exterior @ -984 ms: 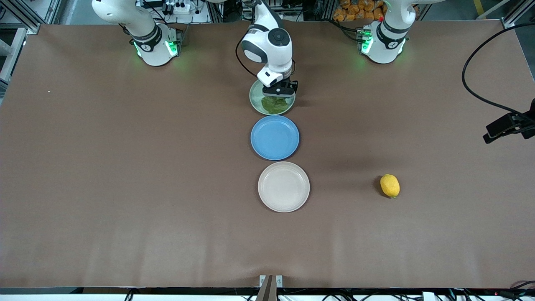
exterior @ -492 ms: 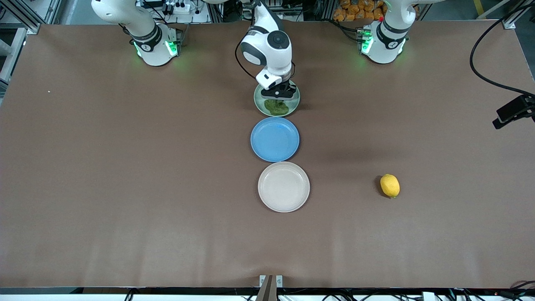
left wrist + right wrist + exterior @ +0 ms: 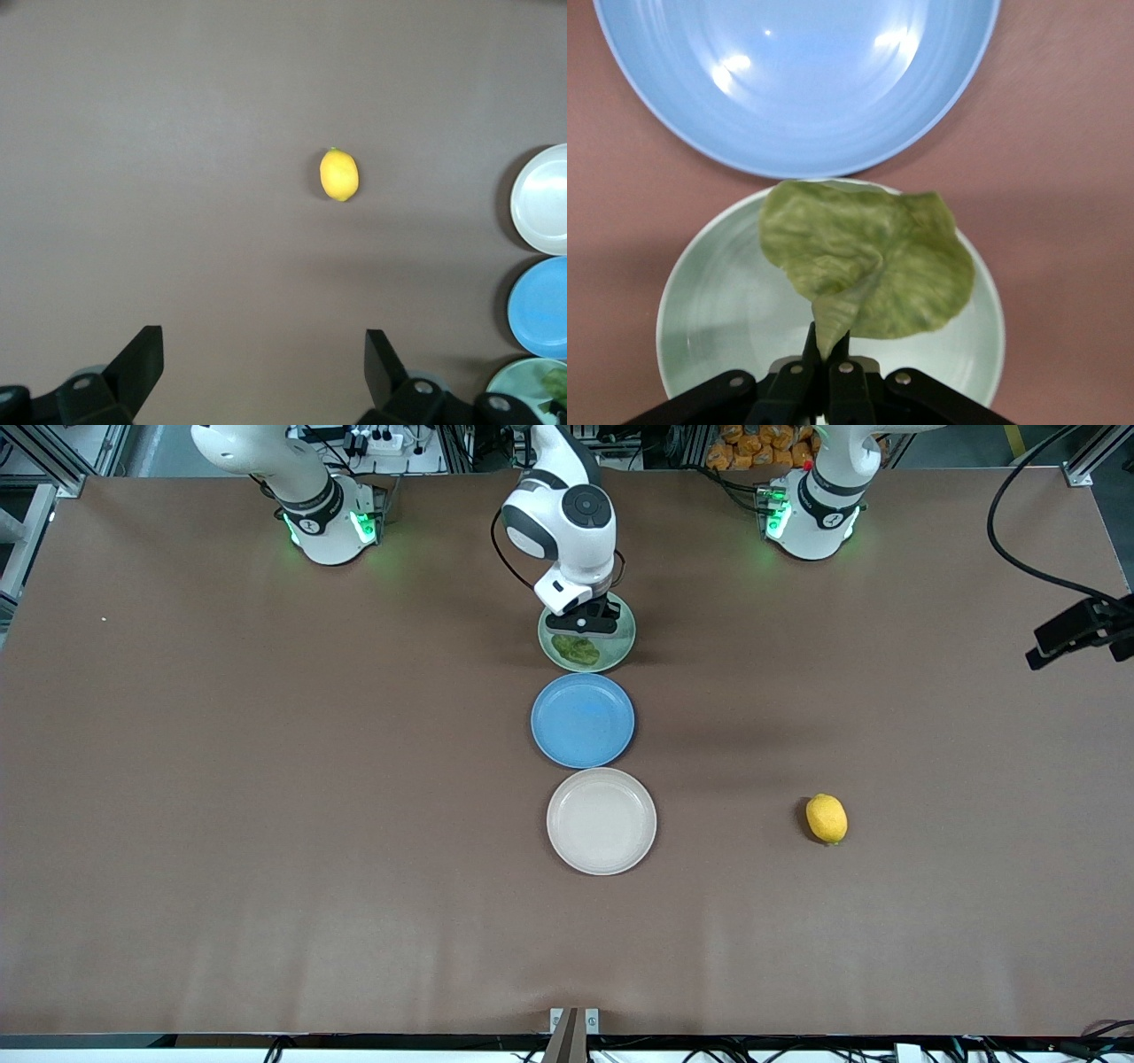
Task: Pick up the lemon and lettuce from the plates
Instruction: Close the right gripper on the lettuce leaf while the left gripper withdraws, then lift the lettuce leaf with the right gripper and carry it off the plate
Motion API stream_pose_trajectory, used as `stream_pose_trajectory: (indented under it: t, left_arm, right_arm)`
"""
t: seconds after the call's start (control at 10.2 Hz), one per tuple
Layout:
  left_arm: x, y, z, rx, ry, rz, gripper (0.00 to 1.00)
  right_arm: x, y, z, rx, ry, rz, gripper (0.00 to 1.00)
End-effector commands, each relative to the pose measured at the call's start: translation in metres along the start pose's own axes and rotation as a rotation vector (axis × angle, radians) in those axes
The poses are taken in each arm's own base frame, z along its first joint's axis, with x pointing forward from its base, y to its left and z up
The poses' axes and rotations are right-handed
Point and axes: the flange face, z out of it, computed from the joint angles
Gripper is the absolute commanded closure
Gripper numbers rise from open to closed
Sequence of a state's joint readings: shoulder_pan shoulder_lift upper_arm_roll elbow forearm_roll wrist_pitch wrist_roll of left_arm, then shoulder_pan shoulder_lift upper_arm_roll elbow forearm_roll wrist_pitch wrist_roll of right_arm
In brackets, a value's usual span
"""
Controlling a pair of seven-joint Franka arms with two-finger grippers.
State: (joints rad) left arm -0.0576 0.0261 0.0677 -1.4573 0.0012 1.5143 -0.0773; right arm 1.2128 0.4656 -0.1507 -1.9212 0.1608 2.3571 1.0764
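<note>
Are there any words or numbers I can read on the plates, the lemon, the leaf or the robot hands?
None: no words, numbers or signs can be read in these pictures.
Mint green plate, blue plate and beige plate: plain.
Lemon on the table: no sticker shows.
Lettuce, pinched in the right hand: no marks.
Left hand, open above the table: no label shows.

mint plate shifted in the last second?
Yes. The mint plate slid toward the left arm's end, still lined up with the blue plate; the right tool grips lettuce.
</note>
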Motion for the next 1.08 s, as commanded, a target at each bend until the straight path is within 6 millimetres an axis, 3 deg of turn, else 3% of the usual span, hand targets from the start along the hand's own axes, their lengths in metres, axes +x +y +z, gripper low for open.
stream_pose_trajectory:
  t: [0.0, 0.2, 0.49, 0.69, 0.79, 0.98]
  left_arm:
    - [-0.005, -0.004, 0.003, 0.022, -0.011, -0.010, 0.00]
    - [-0.004, -0.004, 0.006, 0.020, -0.017, -0.010, 0.00]
    - [-0.006, -0.005, 0.006, 0.015, -0.021, 0.004, 0.00]
    - [-0.008, 0.009, 0.006, -0.007, -0.024, 0.025, 0.00]
    - [-0.014, 0.027, 0.012, -0.008, -0.039, 0.043, 0.00]
    - [-0.014, 0.033, 0.013, -0.008, -0.040, 0.051, 0.00]
  right_arm:
    - [0.020, 0.017, -0.033, 0.008, -0.036, -0.030, 1.00]
    - [0.054, 0.036, -0.055, 0.015, -0.045, -0.031, 1.00]
    - [0.125, 0.089, -0.089, 0.021, -0.069, -0.025, 1.00]
    - [0.168, 0.122, -0.114, -0.001, -0.113, -0.041, 1.00]
    - [0.194, 0.145, -0.124, 0.000, -0.127, -0.035, 1.00]
    - [0.234, 0.189, -0.134, 0.006, -0.149, -0.059, 1.00]
